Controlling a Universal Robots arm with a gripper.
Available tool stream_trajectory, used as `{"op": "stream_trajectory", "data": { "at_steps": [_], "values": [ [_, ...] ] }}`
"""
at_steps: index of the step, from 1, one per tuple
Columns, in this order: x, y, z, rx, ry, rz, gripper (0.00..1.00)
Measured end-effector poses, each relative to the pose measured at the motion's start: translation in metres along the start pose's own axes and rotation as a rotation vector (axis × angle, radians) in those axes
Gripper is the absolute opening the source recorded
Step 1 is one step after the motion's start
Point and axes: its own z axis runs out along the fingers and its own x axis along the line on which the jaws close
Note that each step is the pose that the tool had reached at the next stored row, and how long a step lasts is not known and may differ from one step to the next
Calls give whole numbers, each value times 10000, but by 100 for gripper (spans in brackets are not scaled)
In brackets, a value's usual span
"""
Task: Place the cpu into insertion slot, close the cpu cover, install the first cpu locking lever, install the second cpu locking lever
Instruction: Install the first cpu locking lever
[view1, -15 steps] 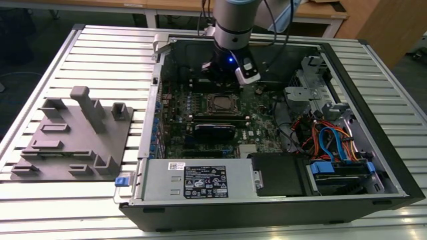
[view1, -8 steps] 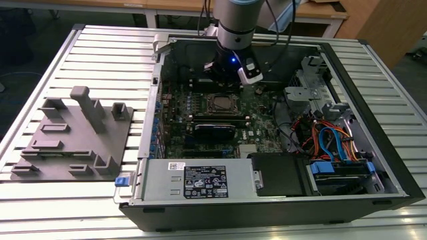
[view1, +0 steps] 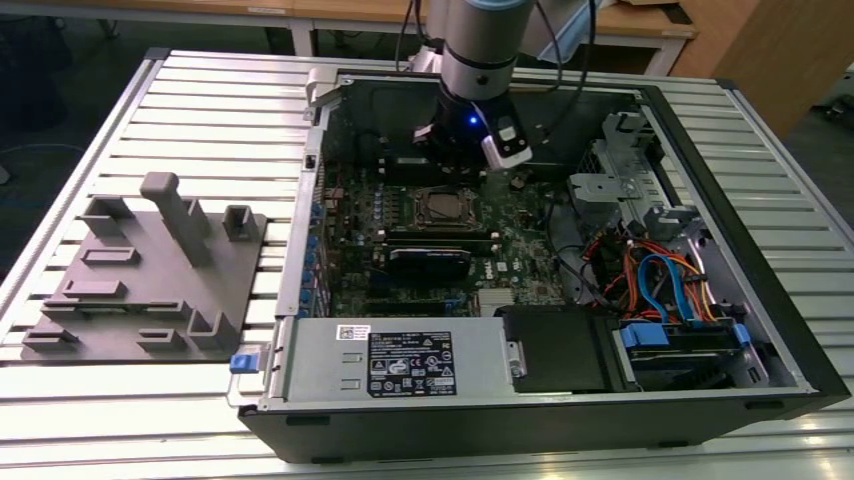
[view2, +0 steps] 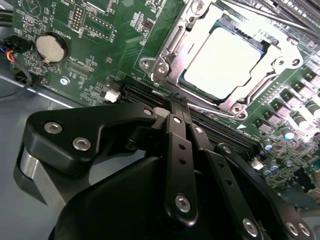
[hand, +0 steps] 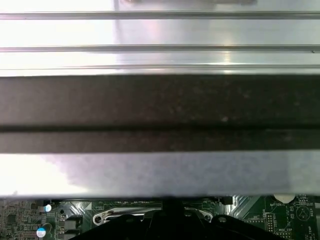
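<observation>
The cpu lies in the insertion slot on the green motherboard, its pale metal top glaring in the light. The silver cpu cover lies flat around it, with the chip showing through its window. My gripper hangs just off one side of the socket, above the long black card slots. Its black fingers are pressed together and hold nothing. In the exterior view the arm reaches down into the open computer case, with the gripper just behind the socket and the cpu.
A grey power supply box fills the case's front. Drive bays with orange and blue cables sit on the exterior view's right. A grey fixture plate lies outside on the slatted table. A coin battery is near the gripper. The case wall stands close.
</observation>
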Motion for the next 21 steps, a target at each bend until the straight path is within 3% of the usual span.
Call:
{"op": "stream_trajectory", "data": {
  "at_steps": [13, 21],
  "values": [
    [-12, -5, 32, 3, -2, 17, 10],
    [-12, -2, 16, 1, -2, 17, 10]
  ]
}}
